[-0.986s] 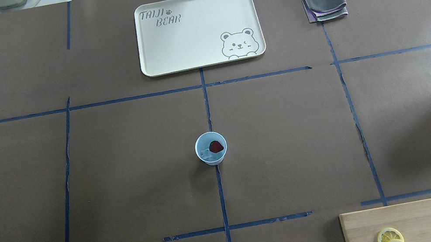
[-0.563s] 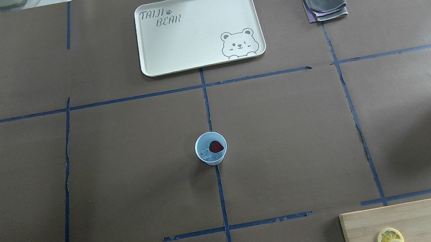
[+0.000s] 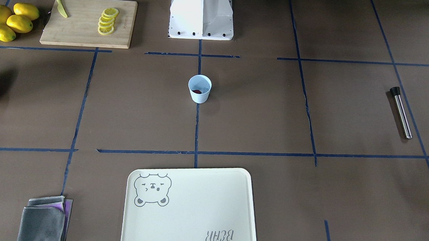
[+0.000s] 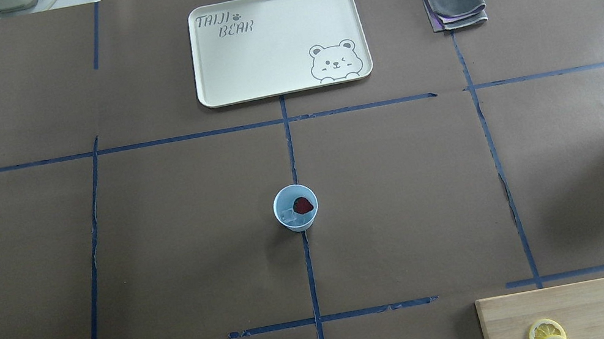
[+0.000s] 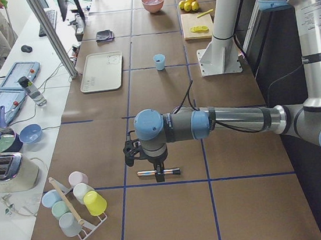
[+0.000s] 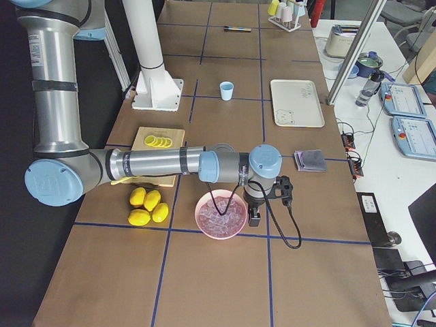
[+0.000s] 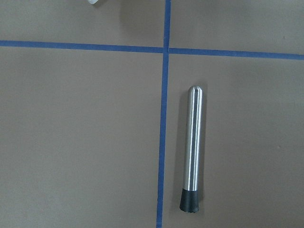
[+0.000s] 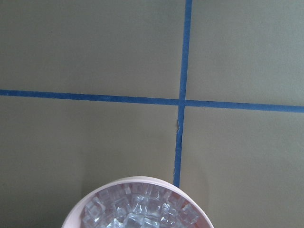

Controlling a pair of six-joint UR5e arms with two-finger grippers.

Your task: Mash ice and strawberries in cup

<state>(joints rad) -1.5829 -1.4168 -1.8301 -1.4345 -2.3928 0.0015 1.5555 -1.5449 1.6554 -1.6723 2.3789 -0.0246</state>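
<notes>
The pale-blue cup (image 4: 300, 225) stands upright at the table's middle, also seen from the front (image 3: 199, 96) and from the sides (image 5: 159, 62) (image 6: 226, 90). Inside it lie a dark-red strawberry (image 4: 302, 205) and a clear chunk of ice (image 4: 288, 216). My left gripper (image 5: 155, 166) hangs over a steel muddler (image 7: 192, 149) lying at the table's left end; the side view alone shows it, so open or shut I cannot tell. My right gripper (image 6: 255, 214) hovers by the pink ice bowl (image 6: 200, 211), its state likewise unclear.
A cream bear tray (image 4: 269, 51) lies at the far middle, a folded grey cloth (image 4: 453, 2) to its right. A cutting board (image 3: 83, 25) with lemon slices and whole lemons (image 3: 10, 21) sit near the base. A rack of cups (image 5: 74, 204) stands at the left end.
</notes>
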